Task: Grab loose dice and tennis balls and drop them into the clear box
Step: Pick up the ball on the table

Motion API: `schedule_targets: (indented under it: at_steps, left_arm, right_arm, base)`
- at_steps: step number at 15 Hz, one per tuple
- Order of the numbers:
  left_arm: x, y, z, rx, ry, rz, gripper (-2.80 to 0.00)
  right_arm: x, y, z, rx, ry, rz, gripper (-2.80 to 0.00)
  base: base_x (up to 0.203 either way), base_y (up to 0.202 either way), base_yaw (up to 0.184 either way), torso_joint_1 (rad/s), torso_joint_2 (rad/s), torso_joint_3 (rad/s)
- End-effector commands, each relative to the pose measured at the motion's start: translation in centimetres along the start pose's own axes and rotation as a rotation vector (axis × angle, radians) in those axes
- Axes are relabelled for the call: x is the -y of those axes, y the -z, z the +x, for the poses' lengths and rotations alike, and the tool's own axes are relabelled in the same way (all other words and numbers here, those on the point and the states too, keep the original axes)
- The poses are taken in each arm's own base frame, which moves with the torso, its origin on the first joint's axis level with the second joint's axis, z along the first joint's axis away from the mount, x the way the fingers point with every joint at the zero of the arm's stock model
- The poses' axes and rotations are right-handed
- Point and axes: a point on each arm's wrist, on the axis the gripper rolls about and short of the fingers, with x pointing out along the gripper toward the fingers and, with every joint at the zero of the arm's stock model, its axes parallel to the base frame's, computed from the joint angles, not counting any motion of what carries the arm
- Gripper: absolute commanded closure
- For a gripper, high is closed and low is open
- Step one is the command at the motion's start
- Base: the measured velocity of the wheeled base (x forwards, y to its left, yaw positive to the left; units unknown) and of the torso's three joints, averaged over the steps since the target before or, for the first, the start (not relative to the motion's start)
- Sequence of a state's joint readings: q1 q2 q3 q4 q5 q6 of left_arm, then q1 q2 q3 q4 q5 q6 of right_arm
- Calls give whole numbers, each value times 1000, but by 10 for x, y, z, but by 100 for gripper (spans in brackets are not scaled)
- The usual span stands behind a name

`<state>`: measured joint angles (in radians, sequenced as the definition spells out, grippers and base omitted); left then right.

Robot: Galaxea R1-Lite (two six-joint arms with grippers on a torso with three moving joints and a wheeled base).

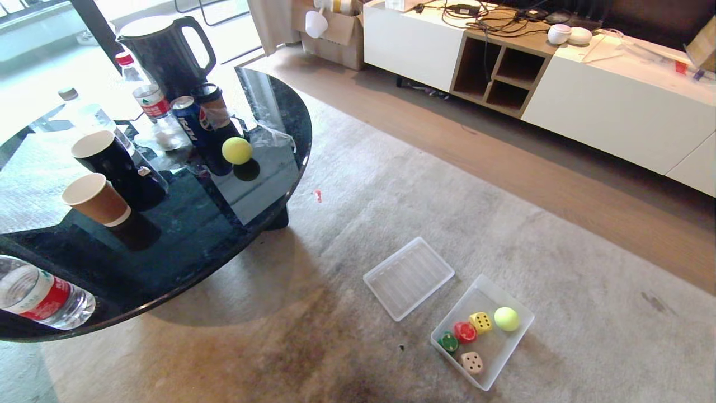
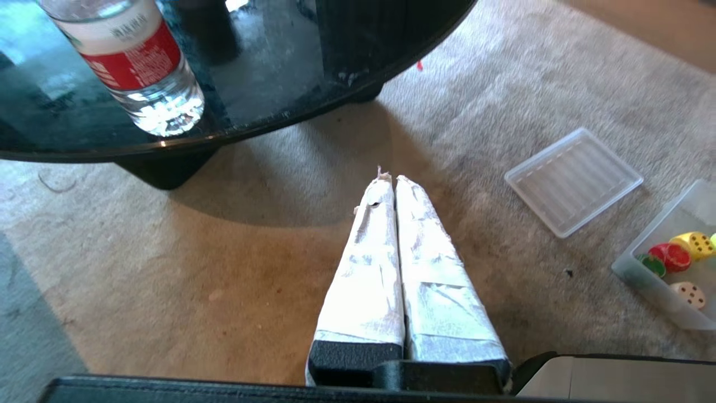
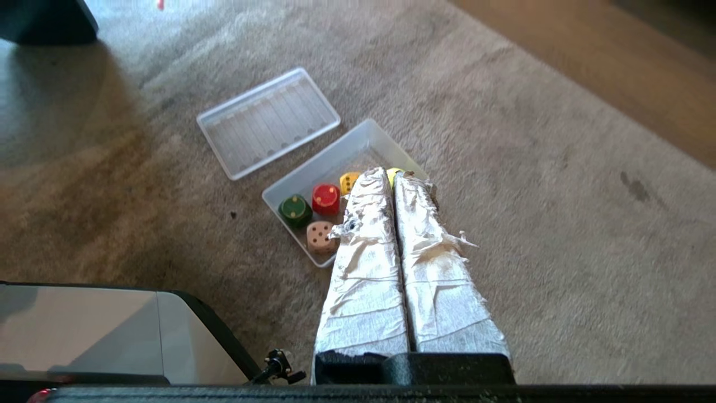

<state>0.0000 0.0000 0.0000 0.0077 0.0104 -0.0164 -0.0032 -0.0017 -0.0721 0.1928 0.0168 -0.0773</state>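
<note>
The clear box (image 1: 506, 358) sits on the carpet at the lower right. In it lie the yellow die (image 1: 480, 322), the red die (image 1: 465, 332), the green die (image 1: 448, 341), the beige die (image 1: 472, 362) and one tennis ball (image 1: 507, 318). A second tennis ball (image 1: 236, 150) rests on the black glass table beside the cans. Neither arm shows in the head view. My right gripper (image 3: 394, 173) is shut and empty, hanging above the box (image 3: 313, 162) and hiding most of the ball there. My left gripper (image 2: 391, 179) is shut and empty over bare carpet near the table's edge.
The ribbed clear lid (image 1: 408, 277) lies flat next to the box. The round glass table (image 1: 268, 224) carries a kettle (image 1: 165, 50), two paper cups (image 1: 95, 197), water bottles (image 1: 42, 296) and a Pepsi can (image 1: 190, 120). A white cabinet (image 1: 609, 106) lines the far wall.
</note>
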Motion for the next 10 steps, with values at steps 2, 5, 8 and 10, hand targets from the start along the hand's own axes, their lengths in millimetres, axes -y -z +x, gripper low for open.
schedule_targets:
  at_steps: [2, 5, 8, 10]
  left_arm:
    - [0, 0, 0, -3, 0, 0, 0]
    - [0, 0, 0, -3, 0, 0, 0]
    - [0, 0, 0, -3, 0, 0, 0]
    - [0, 0, 0, -3, 0, 0, 0]
  right_arm:
    - [0, 0, 0, -1, 0, -1, 0]
    - [0, 0, 0, -1, 0, -1, 0]
    - [0, 0, 0, 0, -1, -3, 0]
    - [0, 0, 0, 1, -2, -4, 0]
  base:
    - [0, 0, 0, 1, 1, 204]
    - [0, 0, 0, 1, 5, 202]
    - [0, 0, 0, 1, 2, 200]
    - [0, 0, 0, 5, 0, 207]
